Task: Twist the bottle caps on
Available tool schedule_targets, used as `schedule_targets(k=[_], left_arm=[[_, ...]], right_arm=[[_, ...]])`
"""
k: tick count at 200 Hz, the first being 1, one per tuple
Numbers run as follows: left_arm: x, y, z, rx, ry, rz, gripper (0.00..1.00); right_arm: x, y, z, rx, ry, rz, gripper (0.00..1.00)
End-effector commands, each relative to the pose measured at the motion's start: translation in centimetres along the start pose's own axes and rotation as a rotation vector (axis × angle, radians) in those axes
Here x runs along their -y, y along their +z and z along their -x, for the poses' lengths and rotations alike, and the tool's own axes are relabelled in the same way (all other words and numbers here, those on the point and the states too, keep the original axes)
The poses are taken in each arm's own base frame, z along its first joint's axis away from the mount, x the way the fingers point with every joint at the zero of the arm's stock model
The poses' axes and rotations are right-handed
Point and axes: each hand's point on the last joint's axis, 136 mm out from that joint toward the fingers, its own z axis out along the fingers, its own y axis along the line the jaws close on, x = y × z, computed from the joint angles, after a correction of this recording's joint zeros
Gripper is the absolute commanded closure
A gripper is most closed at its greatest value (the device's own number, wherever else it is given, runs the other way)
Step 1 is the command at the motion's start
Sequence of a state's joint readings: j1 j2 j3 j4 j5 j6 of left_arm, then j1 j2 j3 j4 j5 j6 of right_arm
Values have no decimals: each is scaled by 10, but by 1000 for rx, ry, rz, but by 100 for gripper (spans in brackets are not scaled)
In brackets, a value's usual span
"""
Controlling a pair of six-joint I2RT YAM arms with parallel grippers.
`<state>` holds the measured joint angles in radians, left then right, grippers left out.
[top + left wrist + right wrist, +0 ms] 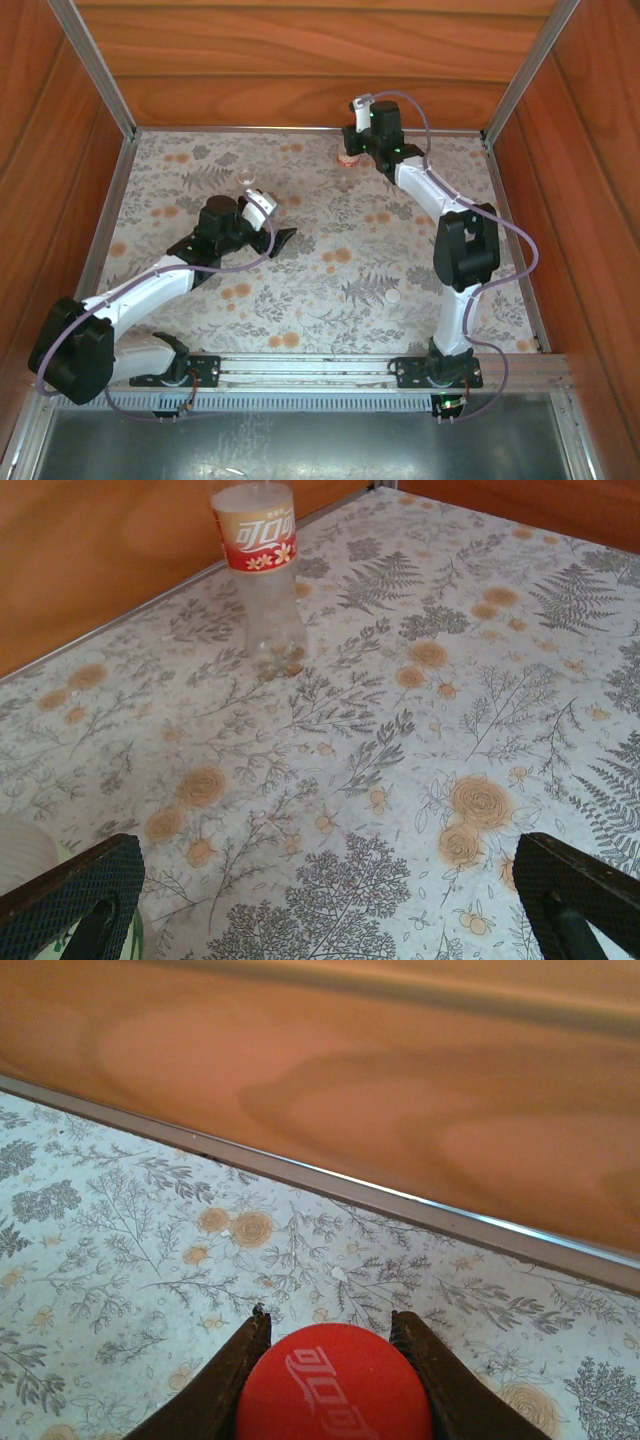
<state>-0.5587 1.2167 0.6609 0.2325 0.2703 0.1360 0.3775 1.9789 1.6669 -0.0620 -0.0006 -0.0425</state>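
Observation:
My right gripper (330,1325) is shut on the bright red bottle cap (335,1385), one finger on each side of it. In the top view that gripper (355,135) hangs by the back wall, right over the bottle with the pinkish-red label (347,158). This bottle (262,575) stands upright, its neck cut off in the left wrist view. The white cap (393,297) lies loose on the table to the left of the right arm. My left gripper (330,885) is open and empty above the table. The other clear bottle (247,178) stands just off its left finger (70,890).
Wooden walls with a metal rail (420,1210) close in the flower-printed table (330,260) at the back and both sides. The right arm's elbow (465,250) stands over the right half of the table.

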Motion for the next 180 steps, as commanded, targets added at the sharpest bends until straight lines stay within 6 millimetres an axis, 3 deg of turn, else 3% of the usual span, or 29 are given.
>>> schedule_targets(k=[1,56,107,152,180], left_arm=[[4,1,9,24,12,-21,0],[7,0,12,35,16,-37,0],[7,0,11,34,21,-38,0],[7,-1,12,35,15,-35,0],[4,0,12,34,14,-26,0]], right_arm=[[6,1,1,-18,-24,-6,88],[3,4,-9,-44,-24,13,83],[2,-2,-2,-27,-27,19,50],[5,-14,8,2,-22,-6,31],[5,-26,18,26,-11,-8,25]])
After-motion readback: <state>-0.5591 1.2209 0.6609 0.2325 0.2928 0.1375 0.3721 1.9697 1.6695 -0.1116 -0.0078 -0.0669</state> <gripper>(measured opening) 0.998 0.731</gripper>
